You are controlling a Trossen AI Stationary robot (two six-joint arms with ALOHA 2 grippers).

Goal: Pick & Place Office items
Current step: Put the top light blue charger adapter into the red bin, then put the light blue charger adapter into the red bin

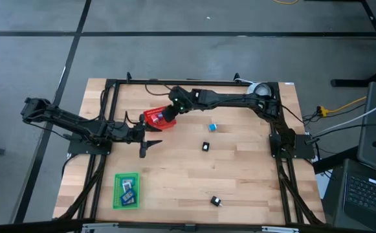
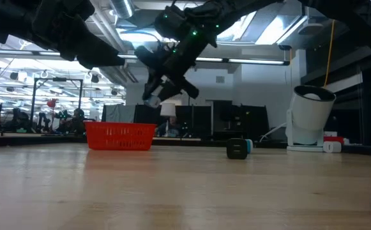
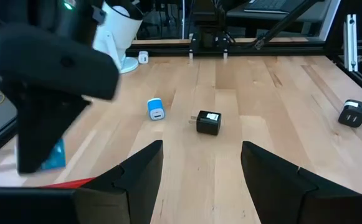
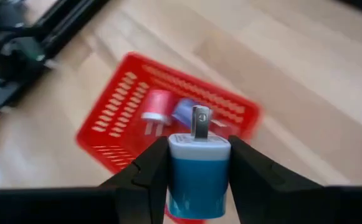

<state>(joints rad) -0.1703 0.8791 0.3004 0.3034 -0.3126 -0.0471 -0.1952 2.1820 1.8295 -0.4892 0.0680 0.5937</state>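
My right gripper (image 4: 199, 158) hangs over the red mesh basket (image 4: 168, 118), shut on a small blue-and-white plug adapter (image 4: 199, 177). In the high view this gripper (image 1: 169, 115) is at the basket's right end (image 1: 154, 118). A pink piece (image 4: 157, 112) and a purplish-blue piece (image 4: 184, 112) lie inside the basket. A blue piece (image 1: 211, 127) and two black pieces (image 1: 206, 147) (image 1: 215, 201) rest on the table. My left gripper (image 1: 150, 145) is open, just near of the basket, touching nothing. My right gripper pinches the blue-and-white adapter by its two opposite side faces (image 4: 176, 177) between both fingers (image 4: 149, 168). The fingers come from above, slanting down. The adapter is lifted clear above the basket, and its metal prong (image 4: 199, 122) points away from the wrist, toward the basket.
A flat green tray (image 1: 126, 190) with small items lies near the table's near-left corner. A white cylindrical device (image 2: 310, 115) stands at the far right corner. A dark frame (image 1: 194, 83) runs along the table's edges. Bare wood spreads between the loose pieces.
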